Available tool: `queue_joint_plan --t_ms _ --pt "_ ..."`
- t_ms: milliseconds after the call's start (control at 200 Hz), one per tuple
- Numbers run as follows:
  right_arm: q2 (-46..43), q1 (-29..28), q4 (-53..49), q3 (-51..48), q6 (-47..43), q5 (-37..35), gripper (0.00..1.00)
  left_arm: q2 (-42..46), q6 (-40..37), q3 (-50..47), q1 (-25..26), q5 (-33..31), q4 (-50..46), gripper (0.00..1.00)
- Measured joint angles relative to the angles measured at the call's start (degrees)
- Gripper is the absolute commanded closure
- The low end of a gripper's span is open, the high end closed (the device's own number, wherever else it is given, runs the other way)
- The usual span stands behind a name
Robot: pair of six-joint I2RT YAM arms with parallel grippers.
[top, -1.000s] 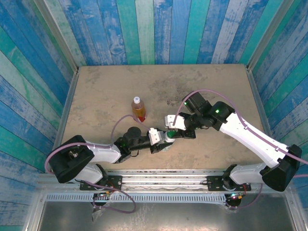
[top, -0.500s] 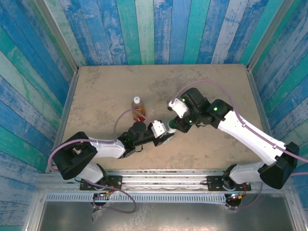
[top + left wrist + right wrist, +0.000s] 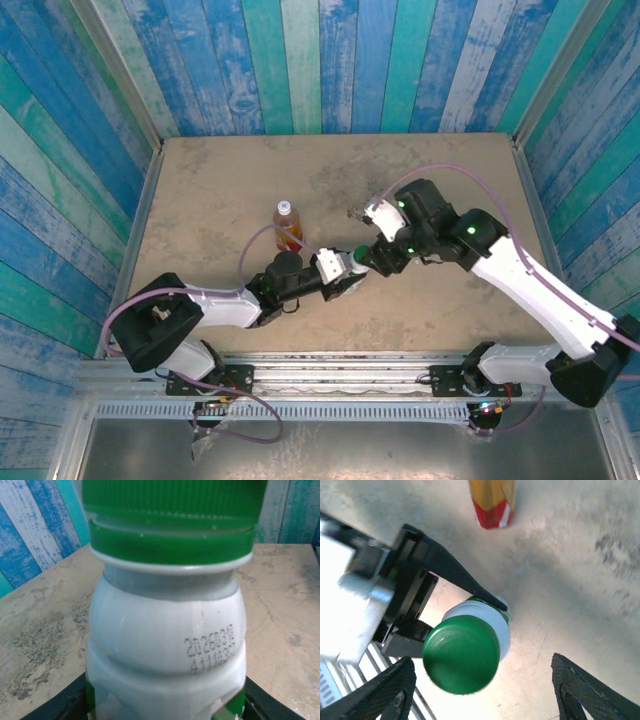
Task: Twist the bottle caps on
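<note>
Centrally on the desk (image 3: 220,180), the left gripper (image 3: 347,270) holds the white bottle (image 3: 351,274) upright, its fingers (image 3: 60,707) closed on the lower body from both sides. In the left wrist view the bottle is very close. It shows a grey printed date code on its shoulder and the green cap (image 3: 172,510) sitting on the neck above a green ring and a thin white collar. Whether the cap is fully tight cannot be told.

The right gripper (image 3: 373,257) hangs just above and beside the cap (image 3: 357,254). In its own wrist view its fingers (image 3: 385,690) are spread wide, one on each side of the cap (image 3: 461,654) and touching neither it nor the bottle (image 3: 487,617). One black finger of the left gripper (image 3: 445,572) presses against the bottle's side there.

The amber bottle (image 3: 288,226) stands upright on the desk just behind and to the left of the white one, apart from both grippers, with a pale top. Its red-labelled base (image 3: 492,502) appears at the upper edge of the right wrist view.
</note>
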State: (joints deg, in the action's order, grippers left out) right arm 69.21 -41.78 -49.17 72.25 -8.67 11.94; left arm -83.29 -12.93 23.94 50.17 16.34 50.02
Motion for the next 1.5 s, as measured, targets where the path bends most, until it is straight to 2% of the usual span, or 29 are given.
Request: queue_joint_plan --t_ms 140,250,481,681,897,1062,1262,1368,1498 --pt "-7.15 -0.04 1.29 -4.44 -13.9 4.26 0.26 2.93 -1.29 -1.03 0.0 3.61 -2.47 0.45" --pt "-9.09 -0.39 1.18 -5.6 -22.49 8.22 0.28 5.09 -1.9 -1.62 0.0 5.46 -3.8 0.45" --pt "-6.84 -1.68 1.14 -5.51 -31.04 10.21 0.35 7.08 -3.28 -1.66 -0.22 8.33 -6.78 0.45" --pt "-3.87 -2.62 0.7 -4.9 -33.29 10.58 0.43 7.08 -3.82 -1.66 -0.37 9.49 -8.72 0.45" --pt "-2.67 -2.8 0.63 -4.39 -34.01 11.06 0.48 7.65 -3.98 -1.66 -0.44 10.21 -9.18 0.45" --pt "-1.73 -2.95 0.59 -4.0 -34.16 11.47 0.49 8.15 -3.98 -1.66 -0.46 10.62 -9.2 0.45" --pt "-1.29 -3.02 0.57 -3.98 -34.27 11.47 0.56 8.15 -3.98 -1.66 -0.46 10.8 -9.4 0.45" --pt "-1.29 -3.02 0.57 -3.98 -34.12 11.45 0.63 8.15 -3.98 -1.66 -0.46 10.75 -9.42 0.45" --pt "-1.29 -3.06 0.66 -3.98 -31.08 10.88 0.76 8.15 -3.72 -1.6 -0.46 10.25 -9.49 0.46"
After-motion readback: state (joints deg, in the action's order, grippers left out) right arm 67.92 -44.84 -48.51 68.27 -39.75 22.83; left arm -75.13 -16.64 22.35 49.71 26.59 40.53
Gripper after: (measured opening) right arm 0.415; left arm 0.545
